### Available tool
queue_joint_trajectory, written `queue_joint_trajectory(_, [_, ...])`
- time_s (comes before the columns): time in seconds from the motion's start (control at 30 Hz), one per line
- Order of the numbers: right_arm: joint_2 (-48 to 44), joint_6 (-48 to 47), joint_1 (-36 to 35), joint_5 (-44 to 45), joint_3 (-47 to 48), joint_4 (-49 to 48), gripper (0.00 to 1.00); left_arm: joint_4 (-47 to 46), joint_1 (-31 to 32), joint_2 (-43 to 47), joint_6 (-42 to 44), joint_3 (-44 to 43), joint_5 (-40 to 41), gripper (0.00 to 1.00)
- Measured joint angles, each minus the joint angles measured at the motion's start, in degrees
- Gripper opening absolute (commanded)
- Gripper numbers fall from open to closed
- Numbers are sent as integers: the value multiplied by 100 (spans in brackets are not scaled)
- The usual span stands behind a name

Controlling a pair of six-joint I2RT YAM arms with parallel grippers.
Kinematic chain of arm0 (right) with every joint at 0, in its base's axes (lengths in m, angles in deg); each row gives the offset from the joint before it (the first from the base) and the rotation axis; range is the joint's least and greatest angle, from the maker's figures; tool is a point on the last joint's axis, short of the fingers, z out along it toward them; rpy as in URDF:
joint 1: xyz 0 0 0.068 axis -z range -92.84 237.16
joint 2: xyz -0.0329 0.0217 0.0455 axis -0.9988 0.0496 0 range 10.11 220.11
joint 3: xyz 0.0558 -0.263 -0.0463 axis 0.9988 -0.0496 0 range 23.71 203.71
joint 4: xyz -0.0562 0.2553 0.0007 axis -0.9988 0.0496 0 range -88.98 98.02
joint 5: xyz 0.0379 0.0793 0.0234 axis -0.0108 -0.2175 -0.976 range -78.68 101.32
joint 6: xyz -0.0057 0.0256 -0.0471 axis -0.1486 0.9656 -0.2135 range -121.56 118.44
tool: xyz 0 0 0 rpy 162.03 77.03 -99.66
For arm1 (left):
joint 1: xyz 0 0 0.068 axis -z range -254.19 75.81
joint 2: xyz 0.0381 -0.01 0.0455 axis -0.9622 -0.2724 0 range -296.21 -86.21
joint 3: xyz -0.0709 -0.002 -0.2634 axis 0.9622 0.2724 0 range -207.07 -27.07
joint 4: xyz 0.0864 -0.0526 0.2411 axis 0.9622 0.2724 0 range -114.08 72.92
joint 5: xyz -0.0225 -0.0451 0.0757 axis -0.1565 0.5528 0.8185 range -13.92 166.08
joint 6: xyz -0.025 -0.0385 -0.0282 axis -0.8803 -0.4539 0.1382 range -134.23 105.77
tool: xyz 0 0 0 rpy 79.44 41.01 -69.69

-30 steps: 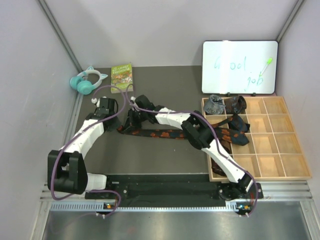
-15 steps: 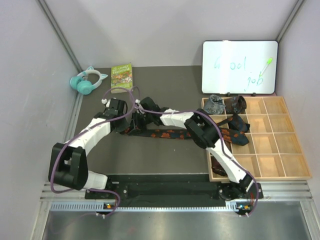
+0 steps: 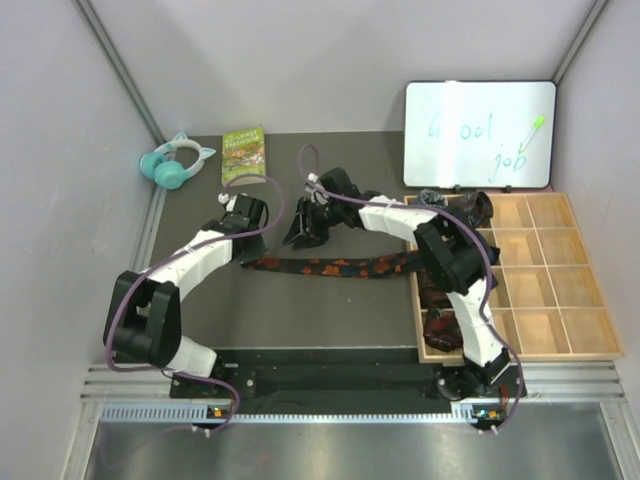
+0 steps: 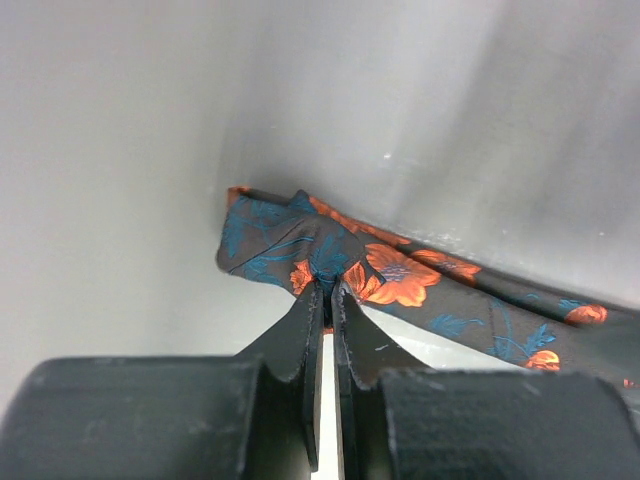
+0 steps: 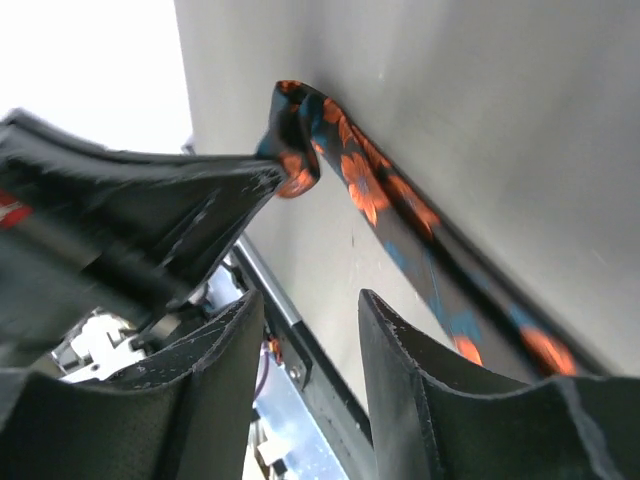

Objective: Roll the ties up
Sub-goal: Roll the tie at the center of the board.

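Note:
A long black tie with orange-red blotches (image 3: 335,267) lies flat across the table, its right part running into the wooden tray (image 3: 560,290). My left gripper (image 3: 250,250) is shut on the tie's left end; the left wrist view shows the fabric (image 4: 400,275) pinched at the fingertips of that gripper (image 4: 327,290). My right gripper (image 3: 298,236) hovers just behind the tie, open and empty. In the right wrist view the gripper (image 5: 310,305) has nothing between its fingers, and the tie (image 5: 370,195) lies beyond them. A grey roll (image 3: 432,203) and a dark brown roll (image 3: 476,208) sit in the tray's back compartments.
A whiteboard (image 3: 478,135) leans on the back wall. Teal headphones (image 3: 175,162) and a green book (image 3: 243,153) lie at the back left. The right arm reaches over the tray's left compartments, where more dark fabric (image 3: 440,325) lies.
My right gripper opened, let go of the tie and drew back to the right. The left arm swung right, its gripper still shut, and now holds the tie's left end.

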Motion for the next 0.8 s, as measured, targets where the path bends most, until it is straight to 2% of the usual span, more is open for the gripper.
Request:
queue_joint_trajectory(0.27, [-634,-157,490,68,-669,120,44,-46,286,-435,15,-210,0,13])
queue_joint_trajectory(0.43, [-640,-208,503,131,-750,240,44,-66,433,-549,55,-225,-105,40])
queue_joint_trajectory(0.53, [-645,-208,494,133,-750,240,44,-68,476,-549,101,-260,-136,49])
queue_joint_trajectory(0.67, [-660,-205,492,144,-750,240,44,-66,485,-546,149,-310,-138,52])
queue_joint_trajectory(0.8, [-684,-201,468,162,-745,243,44,-35,485,-544,170,-369,-118,48])
